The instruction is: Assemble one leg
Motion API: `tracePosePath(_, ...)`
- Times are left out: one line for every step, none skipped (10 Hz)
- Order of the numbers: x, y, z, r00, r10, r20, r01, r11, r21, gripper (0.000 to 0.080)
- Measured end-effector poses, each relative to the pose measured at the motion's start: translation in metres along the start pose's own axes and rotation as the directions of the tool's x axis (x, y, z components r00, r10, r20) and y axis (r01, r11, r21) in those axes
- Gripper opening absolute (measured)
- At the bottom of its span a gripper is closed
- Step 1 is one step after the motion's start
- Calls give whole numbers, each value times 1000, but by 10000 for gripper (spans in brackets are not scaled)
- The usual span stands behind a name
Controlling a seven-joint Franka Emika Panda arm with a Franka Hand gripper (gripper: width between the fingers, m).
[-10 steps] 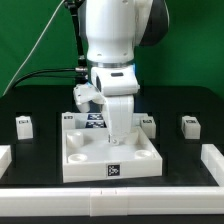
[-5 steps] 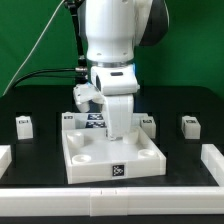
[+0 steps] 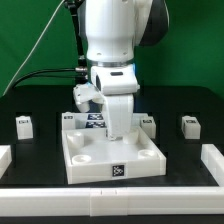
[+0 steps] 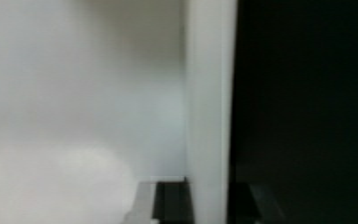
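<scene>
Basically: claw low over the tray, closed on its wall

Arm stands mid-worktop with the claw [image 3: 118, 136] down over the white tray [image 3: 85, 168]. The wrist body hides the fingertips in the exterior view. The wrist view shows the two fingers on either side of the tray's white wall. So the claw is nearly together, most likely clamped on that wall.

One leg [image 3: 190, 125] lies loose on the black worktop [image 3: 40, 165], near the edge on the exterior view's right and well apart from the tray. A matching tagged block [image 3: 22, 125] sits near the opposite edge. Two further blocks [image 3: 68, 118] [image 3: 148, 122] sit just beside the tray's far corners.

Risks, as a judgement:
- The claw is very near the tray surface, so pushing lower could jam the fingers on it or shove the tray off position.
- Swinging sideways at this height could catch the raised rim or knock a far-corner block.
- If a part is held, a slight tilt would make it bind instead of seating.
- With the fingertips hidden in the exterior view, a misaligned grip would go unnoticed there.
</scene>
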State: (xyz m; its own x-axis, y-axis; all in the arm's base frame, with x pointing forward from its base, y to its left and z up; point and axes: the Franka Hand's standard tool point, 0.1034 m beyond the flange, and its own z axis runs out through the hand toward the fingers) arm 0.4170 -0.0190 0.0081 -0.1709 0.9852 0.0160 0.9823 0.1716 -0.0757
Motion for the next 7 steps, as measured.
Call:
tracePosePath(0,0,0,1000,0,0,0,1000,0,62)
tracePosePath(2,4,-1,1000,28,0,-28,1000,-5,62)
tracePosePath(7,13,-3,998,64,-1,-64,998,-16,62)
tracePosePath(12,22,-4,996,85,-3,-85,996,-25,62)
tracePosePath(19,33,-4,995,103,-7,-103,994,-35,62)
tracePosePath(25,43,-4,993,116,-10,-117,992,-43,62)
tracePosePath(33,54,-3,990,137,-15,-138,989,-52,62)
